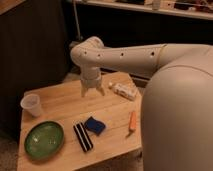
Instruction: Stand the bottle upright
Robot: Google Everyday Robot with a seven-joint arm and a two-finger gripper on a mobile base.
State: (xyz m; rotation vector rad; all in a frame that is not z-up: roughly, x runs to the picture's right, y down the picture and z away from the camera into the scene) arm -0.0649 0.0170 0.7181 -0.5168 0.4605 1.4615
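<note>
1. Arm (130,56): you see a white, tube-shaped limb reaching in from the right. It runs leftward over the far side of the table, with a row of dark dots along its side. At its left end it bends at a rounded joint and turns straight down.
2. Gripper (93,93): it hangs vertically under that joint, fingertips down, over the far middle of the wooden table (60,102). You can see the two fingers (84,92) spread apart with nothing between them. Whether the tips touch the wood cannot be told.
3. Bottle (124,91): whitish, lying on its side on the table's far right part, just right of the gripper and apart from it. Its white cap points left, toward the fingers.
4. Bottle label: pale and speckled. Any writing on it is too small for you to read.
5. Cup (31,105): translucent white, upright near the left edge, well apart from the bottle.
6. Green plate (44,140): at the near left corner.
7. Black striped item (83,136): flat, near the front edge, just right of the plate.
8. Blue sponge (94,125): just beside the striped item, on its right.
9. Orange stick-shaped item (132,121): near the right edge, nearer to you than the bottle.
</note>
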